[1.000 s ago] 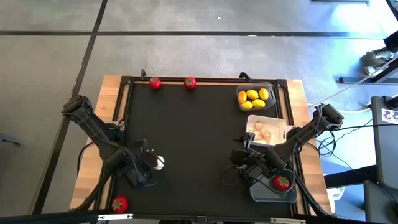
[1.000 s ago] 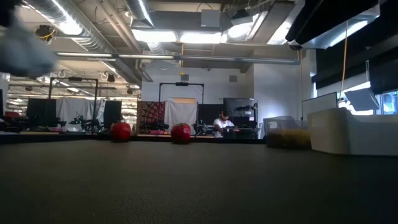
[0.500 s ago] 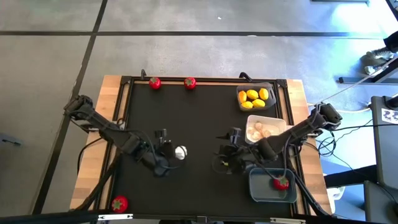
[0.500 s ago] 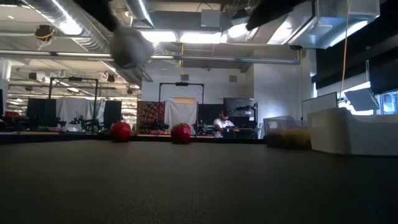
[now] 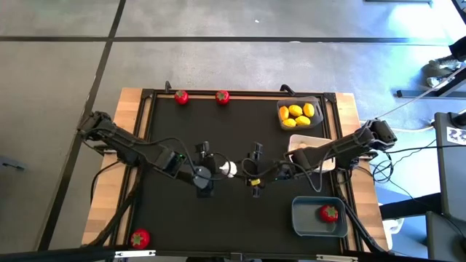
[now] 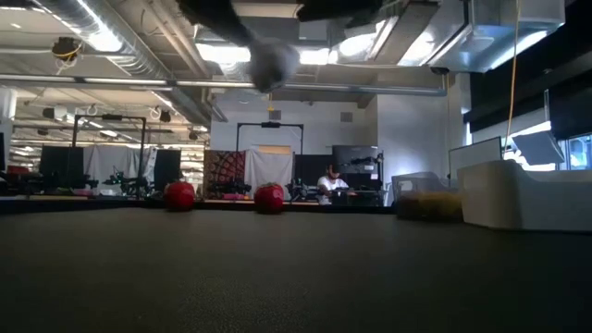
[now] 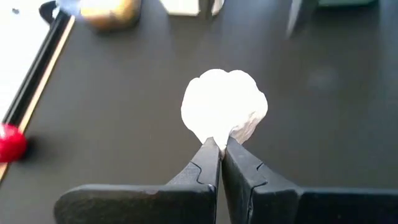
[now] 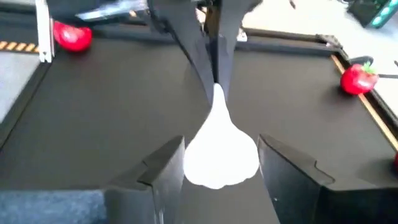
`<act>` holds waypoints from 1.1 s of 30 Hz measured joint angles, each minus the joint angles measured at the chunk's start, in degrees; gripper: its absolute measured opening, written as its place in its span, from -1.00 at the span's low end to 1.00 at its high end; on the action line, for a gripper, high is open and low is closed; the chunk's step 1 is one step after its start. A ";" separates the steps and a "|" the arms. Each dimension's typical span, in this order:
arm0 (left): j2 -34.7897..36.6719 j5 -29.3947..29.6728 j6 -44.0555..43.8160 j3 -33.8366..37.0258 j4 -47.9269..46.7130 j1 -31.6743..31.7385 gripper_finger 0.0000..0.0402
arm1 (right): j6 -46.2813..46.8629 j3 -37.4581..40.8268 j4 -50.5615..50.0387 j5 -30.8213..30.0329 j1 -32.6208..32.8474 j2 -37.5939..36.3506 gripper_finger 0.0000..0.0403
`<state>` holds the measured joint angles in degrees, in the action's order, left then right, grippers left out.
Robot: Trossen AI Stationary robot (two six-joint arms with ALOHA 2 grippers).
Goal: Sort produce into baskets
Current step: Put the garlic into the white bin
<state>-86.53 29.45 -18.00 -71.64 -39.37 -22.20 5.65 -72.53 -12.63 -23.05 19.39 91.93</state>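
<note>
No brand, label or writing can be read anywhere. At the table's near left corner a red fruit point(image 5: 140, 238) with a green top lies by itself on the black mat point(image 5: 218, 131). The left gripper point(image 5: 217, 172) hangs above the middle of the mat, its jaws pinched tight on the thin stem of a white garlic bulb point(image 5: 228, 169), which looks lumpy and pale, narrow at the stem and swelling to a round body. Two more red fruits point(image 5: 181, 97) point(image 5: 223, 96) sit well apart from it at the mat's far edge. Just beside the bulb on its other side, the right gripper point(image 5: 251, 175) faces the left one with its fingers point(image 8: 163, 167) partly spread on either side of the bulb's round body; whether they touch it cannot be told. Farther right, the dark grey basket point(image 5: 314, 121) holds yellow lemons point(image 5: 299, 113), the white basket point(image 5: 298, 140) sits partly under the right arm, and the blue-grey basket point(image 5: 303, 220) near the front holds one red fruit point(image 5: 330, 213).
</note>
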 joint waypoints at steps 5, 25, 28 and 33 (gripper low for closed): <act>-1.59 -0.15 4.95 0.00 5.50 0.99 -0.97 | -0.01 0.02 1.53 2.17 -1.49 0.85 -0.04; -3.01 -0.24 10.66 0.00 12.65 1.36 -0.97 | -1.51 0.07 1.15 3.21 -1.46 2.99 -0.13; -3.01 -0.24 10.71 0.00 12.64 1.36 -0.97 | -1.68 0.07 1.11 3.22 -1.45 2.99 -0.32; -3.03 -0.35 10.81 0.02 12.82 1.36 -0.94 | -2.75 0.04 0.99 3.21 -1.44 2.94 -0.73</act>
<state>-89.56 29.10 -7.19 -71.62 -26.56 -20.84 2.90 -72.49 -11.65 -19.84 17.96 94.87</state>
